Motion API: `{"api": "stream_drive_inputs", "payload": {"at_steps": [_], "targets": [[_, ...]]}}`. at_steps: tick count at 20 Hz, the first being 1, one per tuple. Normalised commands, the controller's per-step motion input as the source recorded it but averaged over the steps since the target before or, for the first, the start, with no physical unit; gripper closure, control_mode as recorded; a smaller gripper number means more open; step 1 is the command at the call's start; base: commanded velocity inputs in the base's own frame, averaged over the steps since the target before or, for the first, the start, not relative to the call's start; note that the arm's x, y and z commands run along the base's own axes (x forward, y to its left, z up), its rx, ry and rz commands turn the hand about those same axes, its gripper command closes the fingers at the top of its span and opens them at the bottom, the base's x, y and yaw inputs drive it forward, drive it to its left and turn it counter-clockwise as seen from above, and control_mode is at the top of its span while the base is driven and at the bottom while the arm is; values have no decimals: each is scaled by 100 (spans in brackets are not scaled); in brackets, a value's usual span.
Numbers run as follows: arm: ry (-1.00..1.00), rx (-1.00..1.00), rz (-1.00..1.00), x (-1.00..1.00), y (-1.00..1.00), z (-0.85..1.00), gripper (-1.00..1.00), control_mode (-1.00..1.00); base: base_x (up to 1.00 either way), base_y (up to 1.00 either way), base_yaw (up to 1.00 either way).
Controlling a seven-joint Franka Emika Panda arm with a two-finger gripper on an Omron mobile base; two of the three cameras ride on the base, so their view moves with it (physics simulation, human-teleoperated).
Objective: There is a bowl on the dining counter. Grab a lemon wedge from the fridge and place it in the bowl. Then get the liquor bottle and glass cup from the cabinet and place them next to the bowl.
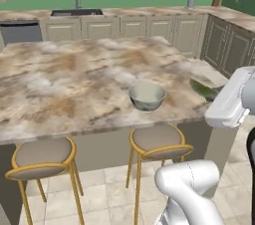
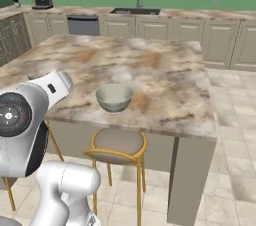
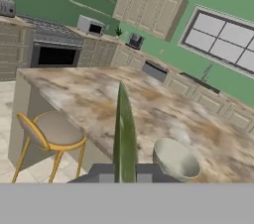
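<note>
Left base view: I note the bowl (image 1: 147, 95) near the dining counter (image 1: 64, 84) edge, above a stool (image 1: 158, 142), empty.

Right base view: bowl within reach, arm alongside.

Hand view: my gripper (image 3: 124, 172) is clamped on a thin green lemon wedge (image 3: 123, 134), held beside the bowl for release.

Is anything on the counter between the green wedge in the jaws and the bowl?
Nothing visible. The wedge is gripped beside the bowl, with only bare counter around it.
</note>
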Motion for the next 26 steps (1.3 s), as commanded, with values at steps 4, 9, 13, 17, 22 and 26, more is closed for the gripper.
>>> {"api": "stream_drive_inputs", "payload": {"at_steps": [4,9,13,17,22,26], "targets": [[0,0,0,0,0,0,100,100,75,-33,16],[0,0,0,0,0,0,100,100,72,-22,1],[0,0,0,0,0,0,100,100,74,-15,-3],[3,0,-4,38,-7,0,100,-100,37,-5,-4],[36,0,-2,87,-20,-14,100,-100,0,0,0],[51,0,0,77,-20,-32,100,-100,0,0,0]]}}
